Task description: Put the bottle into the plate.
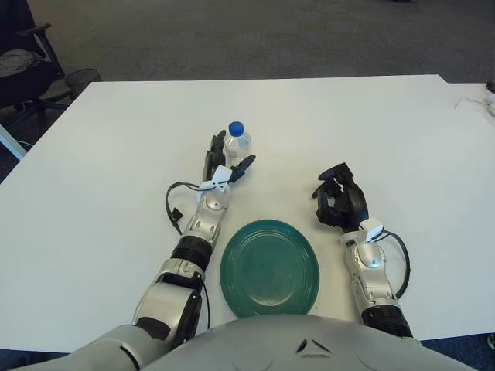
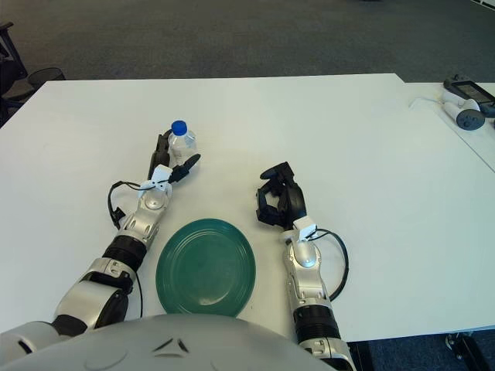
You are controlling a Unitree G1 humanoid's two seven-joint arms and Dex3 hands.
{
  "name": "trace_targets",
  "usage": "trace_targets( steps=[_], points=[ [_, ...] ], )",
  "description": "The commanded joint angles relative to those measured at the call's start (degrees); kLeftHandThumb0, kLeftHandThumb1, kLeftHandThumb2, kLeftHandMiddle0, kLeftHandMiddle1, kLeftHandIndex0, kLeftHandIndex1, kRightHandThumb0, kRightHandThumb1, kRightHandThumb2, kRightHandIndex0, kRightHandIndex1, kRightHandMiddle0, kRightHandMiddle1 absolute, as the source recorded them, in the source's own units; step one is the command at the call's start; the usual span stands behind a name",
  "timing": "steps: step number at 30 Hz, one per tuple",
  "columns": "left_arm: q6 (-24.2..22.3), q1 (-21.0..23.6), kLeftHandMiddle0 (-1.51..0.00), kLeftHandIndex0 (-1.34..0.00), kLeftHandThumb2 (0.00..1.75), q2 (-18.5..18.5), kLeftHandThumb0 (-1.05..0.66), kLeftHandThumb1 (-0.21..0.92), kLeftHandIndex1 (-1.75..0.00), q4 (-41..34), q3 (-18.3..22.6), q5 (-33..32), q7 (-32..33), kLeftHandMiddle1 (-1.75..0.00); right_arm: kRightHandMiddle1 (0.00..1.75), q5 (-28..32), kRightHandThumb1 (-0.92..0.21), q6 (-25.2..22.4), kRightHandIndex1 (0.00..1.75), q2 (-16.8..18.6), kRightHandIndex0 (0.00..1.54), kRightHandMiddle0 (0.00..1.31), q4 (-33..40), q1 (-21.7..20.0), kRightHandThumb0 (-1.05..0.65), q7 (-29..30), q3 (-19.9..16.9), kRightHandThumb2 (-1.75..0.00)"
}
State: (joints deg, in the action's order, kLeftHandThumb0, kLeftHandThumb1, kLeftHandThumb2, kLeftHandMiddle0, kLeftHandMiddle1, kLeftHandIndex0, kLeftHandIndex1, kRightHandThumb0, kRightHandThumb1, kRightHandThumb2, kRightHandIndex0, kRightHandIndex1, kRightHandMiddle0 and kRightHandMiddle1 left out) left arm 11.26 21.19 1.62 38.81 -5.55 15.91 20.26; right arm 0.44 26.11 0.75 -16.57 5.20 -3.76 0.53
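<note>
Left hand extended forward, fingers cupping upright bottle; right hand curled, empty, beside plate.

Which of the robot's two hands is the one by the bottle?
The left hand, reaching around the blue-capped bottle; the right hand shows beside the green plate, holding nothing.

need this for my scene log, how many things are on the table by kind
water bottle, upright, left hand around it: 1
green plate: 1
handheld devices at the table's far right edge: 2
total: 4
right hand idle right of the plate
</note>
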Motion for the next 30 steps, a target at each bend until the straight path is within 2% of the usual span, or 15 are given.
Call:
trace_targets(
  steps=[1, 2, 3, 5, 8, 10, 17, 23, 30],
  points=[
    [3.9, -0.2, -0.41, -0.23, 0.12, -1.3, -0.83, 0.86, -1.56, 4.7, -1.2, 1.3, 0.5, -1.53, 1.75, 0.1, -0.53, -2.6, 1.7, 0.1, 0.51, 0.2, -3.7, 3.0, 0.0, 0.0, 0.1, -1.07],
    [5.6, 0.5, -0.47, -0.26, 0.12, -1.5, -0.81, 0.85, -1.6, 6.2, -1.2, 1.6, 1.2, -1.57, 1.75, 0.1, -0.53, -2.5, 1.69, 0.2, 0.51, 0.2, -3.8, 3.0, 0.0, 0.0, 0.0, -1.07],
    [6.9, 0.9, -0.6, -0.41, 0.34, -1.6, -0.68, 0.72, -1.65, 7.4, -1.3, 1.8, 1.8, -1.63, 1.75, 0.1, -0.53, -2.5, 1.69, 0.2, 0.51, 0.2, -3.8, 3.0, 0.0, 0.0, 0.0, -1.06],
    [9.1, 1.5, -0.82, -0.63, 0.79, -1.5, -0.45, 0.49, -1.71, 8.8, -1.4, 2.1, 3.4, -1.7, 1.75, 0.2, -0.53, -2.3, 1.69, 0.2, 0.5, 0.2, -3.9, 2.9, 0.0, -0.1, 0.1, -1.06],
    [11.0, 2.3, -1.01, -0.81, 1.08, -0.8, -0.26, 0.36, -1.73, 10.2, -1.1, 1.6, 4.8, -1.73, 1.75, 0.2, -0.53, -2.3, 1.7, -0.1, 0.5, 0.2, -4.0, 2.8, 0.0, -0.4, 0.1, -1.07],
    [11.7, 2.5, -1.08, -0.88, 1.18, -0.3, -0.19, 0.33, -1.74, 10.4, -1.0, 1.1, 5.2, -1.74, 1.75, 0.1, -0.53, -2.2, 1.7, -0.2, 0.5, 0.2, -4.0, 2.8, 0.0, -0.4, 0.2, -1.07],
    [13.4, 3.1, -1.24, -1.03, 1.33, 0.5, -0.08, 0.28, -1.75, 11.6, -0.6, -0.1, 5.5, -1.75, 1.75, -0.2, -0.53, -2.5, 1.7, -0.6, 0.5, 0.19, -3.9, 2.8, 0.0, -0.5, 0.2, -1.06],
    [14.9, 3.4, -1.28, -1.08, 1.37, 0.7, -0.05, 0.27, -1.75, 12.4, -0.4, 0.0, 6.1, -1.75, 1.75, 0.0, -0.54, -3.1, 1.7, -0.2, 0.5, 0.19, -3.6, 3.0, 0.0, -0.1, 0.0, -1.06],
    [15.6, 3.8, -1.29, -1.09, 1.38, 1.0, -0.05, 0.26, -1.75, 13.2, -0.3, 0.2, 6.8, -1.75, 1.75, 0.3, -0.53, -1.3, 1.71, -0.3, 0.5, 0.2, -4.5, 2.8, 0.0, -0.5, -0.1, -1.07]
  ],
)
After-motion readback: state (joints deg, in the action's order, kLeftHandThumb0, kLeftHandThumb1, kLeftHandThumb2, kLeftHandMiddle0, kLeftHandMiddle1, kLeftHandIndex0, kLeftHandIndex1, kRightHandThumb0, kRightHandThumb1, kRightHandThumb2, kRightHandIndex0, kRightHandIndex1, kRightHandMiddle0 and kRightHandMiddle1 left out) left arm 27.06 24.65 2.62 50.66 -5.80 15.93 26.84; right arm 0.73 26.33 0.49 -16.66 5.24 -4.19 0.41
